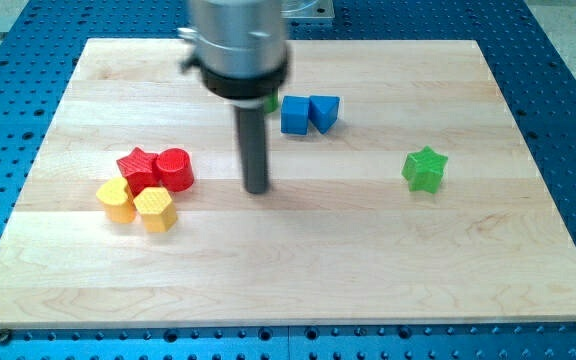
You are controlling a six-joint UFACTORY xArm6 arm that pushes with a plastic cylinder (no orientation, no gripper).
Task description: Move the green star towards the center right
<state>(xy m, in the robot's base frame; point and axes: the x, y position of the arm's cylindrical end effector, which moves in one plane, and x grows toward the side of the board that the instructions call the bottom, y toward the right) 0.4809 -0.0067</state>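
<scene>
The green star (425, 168) lies on the wooden board (368, 260) at the view's centre right. My tip (257, 188) touches the board near the middle, well to the left of the green star and just right of the red blocks. The rod rises from the tip to the arm's wide grey end at the view's top.
A red star (137, 168) and a red cylinder (175, 168) sit at the left, with a yellow block (116, 199) and a yellow hexagon (155, 208) below them. A blue cube (295, 114) and a blue triangle (324, 111) sit above centre. A green block (271, 102) peeks from behind the arm.
</scene>
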